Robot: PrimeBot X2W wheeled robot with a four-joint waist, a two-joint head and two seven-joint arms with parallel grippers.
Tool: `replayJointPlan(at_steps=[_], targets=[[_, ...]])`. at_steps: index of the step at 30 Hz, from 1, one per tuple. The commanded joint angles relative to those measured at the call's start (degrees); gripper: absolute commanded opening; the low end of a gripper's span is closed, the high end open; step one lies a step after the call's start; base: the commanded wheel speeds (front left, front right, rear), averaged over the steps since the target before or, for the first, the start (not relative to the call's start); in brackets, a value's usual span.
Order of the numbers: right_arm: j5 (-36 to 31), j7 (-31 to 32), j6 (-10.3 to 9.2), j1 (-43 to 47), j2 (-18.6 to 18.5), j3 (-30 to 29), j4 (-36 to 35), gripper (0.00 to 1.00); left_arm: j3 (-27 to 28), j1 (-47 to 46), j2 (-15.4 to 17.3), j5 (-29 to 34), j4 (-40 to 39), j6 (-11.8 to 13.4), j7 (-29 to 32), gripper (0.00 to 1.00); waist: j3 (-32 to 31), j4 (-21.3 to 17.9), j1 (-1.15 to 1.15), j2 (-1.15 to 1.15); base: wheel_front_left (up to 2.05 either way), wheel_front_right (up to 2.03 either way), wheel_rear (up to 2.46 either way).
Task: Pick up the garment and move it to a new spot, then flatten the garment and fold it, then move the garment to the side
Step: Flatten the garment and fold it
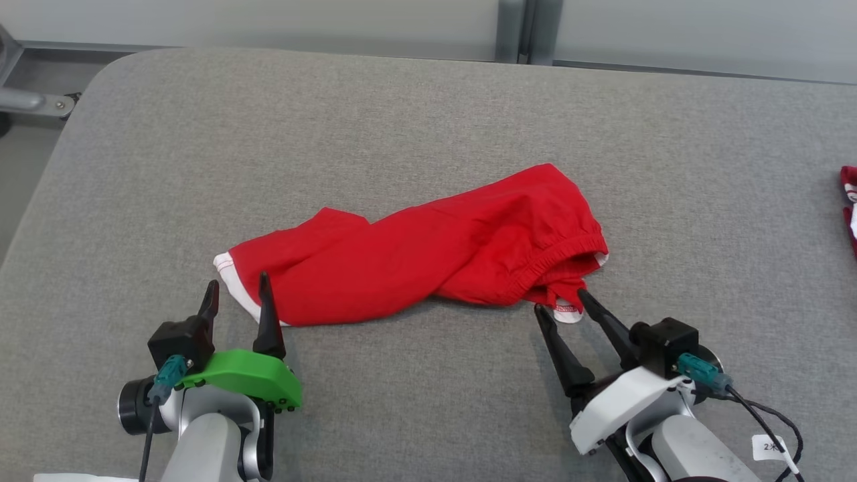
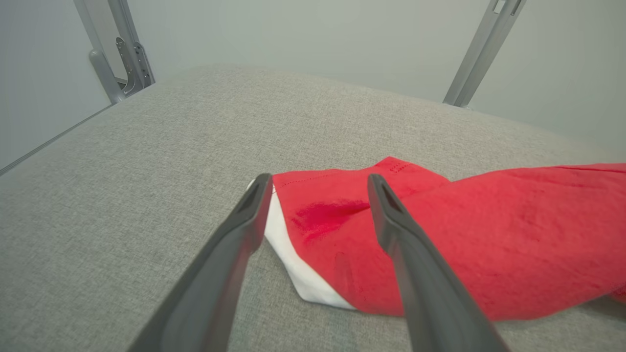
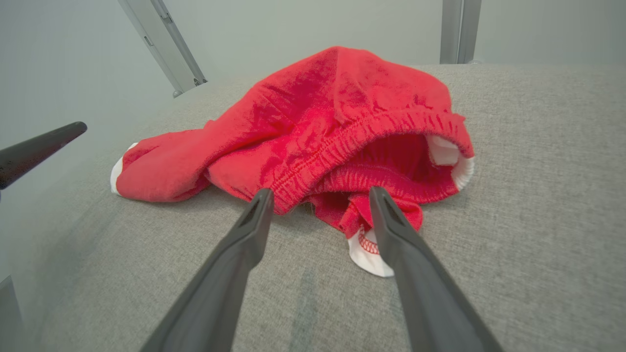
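The garment point(image 1: 428, 251) is a pair of red shorts with white trim, lying twisted and crumpled across the middle of the grey table point(image 1: 428, 120). Its elastic waistband point(image 3: 352, 146) gapes toward the right arm. My left gripper point(image 1: 238, 286) is open at the garment's white-edged left leg hem point(image 2: 293, 254), one finger over the cloth and one beside it, holding nothing. On the other side, my right gripper point(image 1: 559, 298) is open too, its tips just short of the waistband and a small white-trimmed flap point(image 3: 369, 249).
Another red and white cloth point(image 1: 849, 201) peeks in at the table's right edge. Metal frame posts point(image 1: 522, 30) stand behind the far edge. A grey bracket point(image 1: 33, 100) sits off the table's far left corner.
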Motion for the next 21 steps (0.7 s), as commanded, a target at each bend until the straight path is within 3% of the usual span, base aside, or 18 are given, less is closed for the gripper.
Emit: replayJointPlan(at_steps=[1,5,17,18,19,20,21], targets=[[0.7,-0.2,-0.04,-0.9,-0.4,1.0,0.6,1.00,-0.4,0.8,0.2,-0.4,-0.4,0.1,-0.1,1.00,0.2,1.2,0.00,0.00,0.00,0.00,0.00],[2.3,-0.1,-0.04,-2.5,-1.2,4.6,2.8,1.00,-1.9,1.0,0.2,-1.0,-1.4,0.3,-0.1,1.00,0.5,3.4,0.00,0.00,0.00,0.00,0.00],[3.2,-0.1,-0.04,-7.2,-0.7,7.7,9.7,1.00,-3.2,1.4,0.2,-1.9,-3.2,0.4,-0.1,1.00,1.2,7.1,0.00,0.00,0.00,0.00,0.00],[3.2,-0.1,-0.04,-7.7,-0.7,7.9,9.6,0.84,-3.3,1.5,0.2,-2.0,-3.4,0.4,-0.1,1.00,1.2,7.2,0.00,0.00,0.00,0.00,0.00],[3.2,-0.1,-0.04,-8.1,-0.6,8.0,9.3,0.34,-3.3,1.5,0.2,-2.0,-3.6,0.4,-0.1,1.00,1.2,7.4,0.00,0.00,0.00,0.00,0.00],[3.4,-0.1,-0.04,-8.4,-0.6,8.1,9.0,0.00,-3.4,1.7,0.2,-2.1,-3.8,0.5,-0.1,1.00,1.1,7.5,0.00,0.00,0.00,0.00,0.00],[3.4,-0.1,-0.04,-8.7,-0.7,8.2,8.8,0.00,-3.5,1.8,0.2,-2.1,-3.9,0.5,-0.1,1.00,1.1,7.5,0.00,0.00,0.00,0.00,0.00]])
